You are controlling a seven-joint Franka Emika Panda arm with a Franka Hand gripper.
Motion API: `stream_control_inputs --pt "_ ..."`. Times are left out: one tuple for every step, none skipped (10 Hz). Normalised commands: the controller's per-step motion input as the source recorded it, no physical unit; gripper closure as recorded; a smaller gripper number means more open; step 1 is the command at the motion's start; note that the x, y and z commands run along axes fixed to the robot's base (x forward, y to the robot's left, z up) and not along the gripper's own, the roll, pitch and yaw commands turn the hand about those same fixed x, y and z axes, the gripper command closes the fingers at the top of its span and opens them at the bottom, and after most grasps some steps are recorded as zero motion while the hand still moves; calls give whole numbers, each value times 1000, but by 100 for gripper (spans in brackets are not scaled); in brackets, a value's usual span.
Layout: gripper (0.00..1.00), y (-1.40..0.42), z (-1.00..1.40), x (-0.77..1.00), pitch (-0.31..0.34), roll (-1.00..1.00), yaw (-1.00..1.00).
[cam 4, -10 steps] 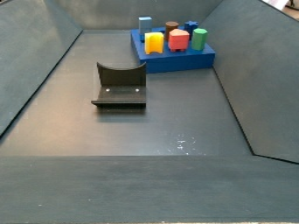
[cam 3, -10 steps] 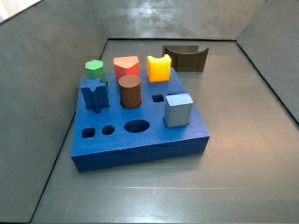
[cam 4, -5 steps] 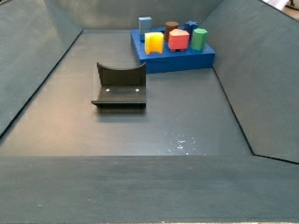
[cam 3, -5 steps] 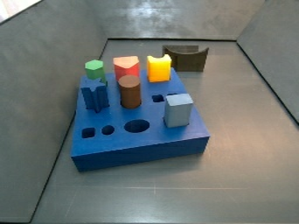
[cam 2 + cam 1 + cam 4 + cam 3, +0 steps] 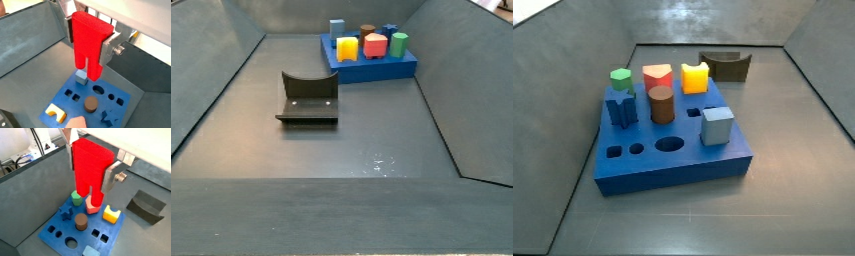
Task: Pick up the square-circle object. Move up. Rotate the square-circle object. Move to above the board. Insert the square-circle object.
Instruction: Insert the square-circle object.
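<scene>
The claw point(image 5: 90, 170) is clamped on the square-circle object point(image 5: 90, 170), silver fingers point(image 5: 107, 47) pressed against its red sides, high above the board point(image 5: 60, 225). One board lies on the floor, one fixture point(image 5: 307, 98) apart from it. Both side views show the board with its pegs, a brown cylinder point(image 5: 661, 103) and a yellow-orange block point(image 5: 695, 76) among them, but no claw and no red block; only both wrist views catch those.
</scene>
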Motion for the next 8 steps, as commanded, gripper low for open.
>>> stream_control_inputs --pt "100 0 0 -503 -109 -67 -49" --pt "100 -66 -254 -446 -77 -130 306" --pt "100 -280 -380 -149 46 -1 714" --pt "100 -234 -506 -46 66 0 820" --pt "100 -257 -577 -31 103 0 803" --pt "100 -406 -560 -120 126 6 611" --pt "100 -466 -574 -143 116 4 549" --pt "100 -460 -289 -154 0 -24 540"
